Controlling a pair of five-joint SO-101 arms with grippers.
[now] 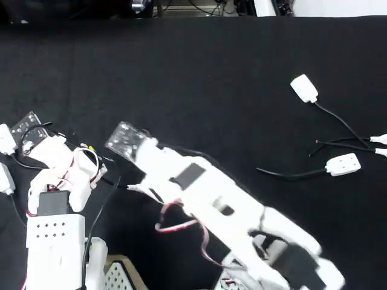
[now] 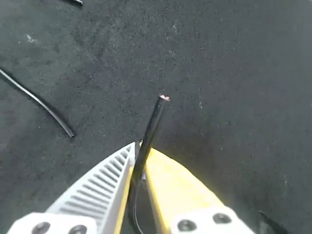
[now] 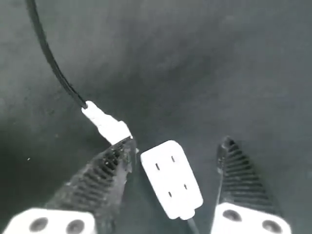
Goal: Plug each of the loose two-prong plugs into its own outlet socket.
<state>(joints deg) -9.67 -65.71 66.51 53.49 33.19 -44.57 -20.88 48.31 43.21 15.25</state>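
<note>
Right gripper (image 3: 178, 142) is standing partly open. Its jaws are sitting on either side of a white socket block (image 3: 171, 178) without closing on it. The block is lying flat on the black surface (image 3: 219, 58) with its slots facing up. There is a narrow gap to one finger (image 3: 105, 180) and a wider gap to the other. A white plug (image 3: 107, 124) is lying just beside the tip of the nearer finger, close to the block's corner and not plugged in. Its black cable (image 3: 48, 53) is running away across the surface.

Left gripper (image 2: 139, 146) is pinching shut on a thin black cord (image 2: 151, 126). The cord is passing between the grey finger (image 2: 105, 180) and the yellow finger (image 2: 175, 187), and its cut end is poking out past the tips above the surface. A second cord (image 2: 39, 102) is lying loose on the surface nearby.

In the high view a long white arm (image 1: 199, 181) is lying diagonally across the surface, and another arm (image 1: 57, 175) is sitting at the lower left; the diagonal one is the right arm and the other is the left. An upper socket (image 1: 304, 89) and a lower socket (image 1: 343, 164) are resting well apart, each with a black lead. Two small loose plugs (image 1: 380, 140) are sitting at the edge between them, unplugged.
</note>
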